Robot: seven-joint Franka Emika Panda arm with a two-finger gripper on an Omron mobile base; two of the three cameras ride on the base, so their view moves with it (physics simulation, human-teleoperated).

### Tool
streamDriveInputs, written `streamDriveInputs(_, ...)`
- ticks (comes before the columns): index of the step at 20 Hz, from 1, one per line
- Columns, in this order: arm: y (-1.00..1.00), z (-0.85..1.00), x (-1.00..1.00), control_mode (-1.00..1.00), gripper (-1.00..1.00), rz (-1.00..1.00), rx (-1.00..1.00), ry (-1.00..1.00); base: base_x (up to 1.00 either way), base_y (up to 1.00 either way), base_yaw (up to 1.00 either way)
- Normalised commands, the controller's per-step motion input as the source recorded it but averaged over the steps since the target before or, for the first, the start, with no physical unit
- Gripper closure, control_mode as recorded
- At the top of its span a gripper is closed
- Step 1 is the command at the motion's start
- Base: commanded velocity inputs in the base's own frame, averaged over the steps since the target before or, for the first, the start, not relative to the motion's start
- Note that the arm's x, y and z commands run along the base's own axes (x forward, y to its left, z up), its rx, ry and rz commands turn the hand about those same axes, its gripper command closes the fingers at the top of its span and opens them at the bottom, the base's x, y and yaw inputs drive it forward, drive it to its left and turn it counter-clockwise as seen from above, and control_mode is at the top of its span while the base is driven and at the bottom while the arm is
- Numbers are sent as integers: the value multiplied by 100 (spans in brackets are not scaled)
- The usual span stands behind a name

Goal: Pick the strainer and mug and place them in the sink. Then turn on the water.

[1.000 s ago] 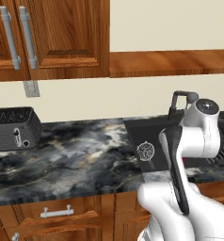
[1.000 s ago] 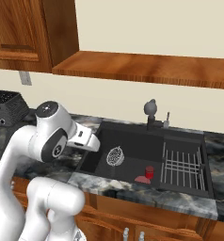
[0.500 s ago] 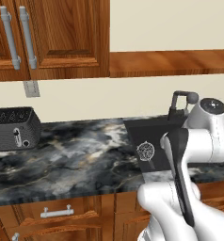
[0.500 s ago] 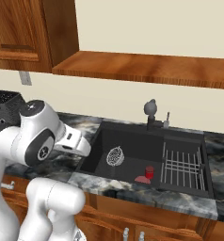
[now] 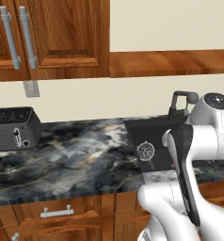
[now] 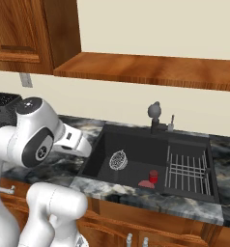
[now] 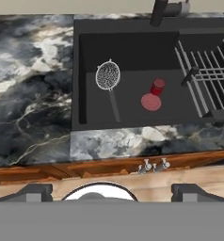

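Observation:
The silvery mesh strainer lies on the floor of the black sink, left of centre, with its thin handle pointing toward the front wall. It also shows as strainer and strainer in the base views. My gripper hangs open over the cabinet front, short of the sink's front edge, with nothing between its fingertips. The mug and the water are out of view.
A small bright red thing on a red disc sits mid-basin, right of the strainer. The ribbed wire rack fills the sink's right part. The dark faucet stands behind the basin. A black toaster sits far left on the marbled counter.
My arm has swung back from the sink, leftward in the right base view and rightward in the left base view. The strainer and the red thing have stayed put.

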Motion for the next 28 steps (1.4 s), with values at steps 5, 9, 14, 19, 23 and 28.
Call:
streamDriveInputs(5, 0, 3, -17, -100, -100, 1, 0, 0, 0, 0, 0)
streamDriveInputs(9, 0, 0, -12, 100, -100, 0, 0, 0, -9, 0, 0)
streamDriveInputs(14, 0, 0, 0, 100, -100, 0, 0, 0, -68, -4, -1)
streamDriveInputs(19, 0, 0, 0, 100, -100, 0, 0, 0, -100, -39, -24)
streamDriveInputs(23, 0, 0, 0, 100, -100, 0, 0, 0, -79, -26, -55)
streamDriveInputs(28, 0, 0, 0, 100, -100, 0, 0, 0, -45, -10, -70)
